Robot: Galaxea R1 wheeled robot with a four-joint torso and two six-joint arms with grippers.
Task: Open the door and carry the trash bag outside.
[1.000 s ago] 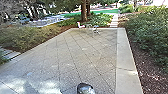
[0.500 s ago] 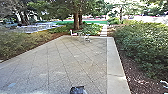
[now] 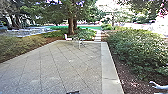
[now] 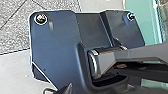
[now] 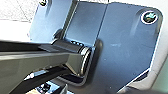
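Note:
At the bottom edge of the head view, a dark object (image 3: 73, 92) just shows; whether it is the trash bag cannot be told. Dark tips at the edge of the left wrist view seem to belong to my left gripper (image 4: 59, 90), near the robot's own plate. Similar tips in the right wrist view seem to be my right gripper (image 5: 55, 89). What either one holds is unclear. Greenish glass (image 4: 136, 7) stands beside the robot's base in the left wrist view; I cannot tell if it is the door.
A paved yard (image 3: 62, 67) stretches ahead, with a smooth concrete strip (image 3: 108, 70) along its right. Bushes (image 3: 140, 50) grow on that side. A white chair (image 3: 67, 37) and a small table (image 3: 79, 41) stand near a tree (image 3: 71, 26). A pale curved shape (image 3: 160, 86) lies lower right.
The head camera's picture has shifted, showing more of the trees and background. The dark object has sunk toward the bottom edge, and more of the pale shape shows at the right.

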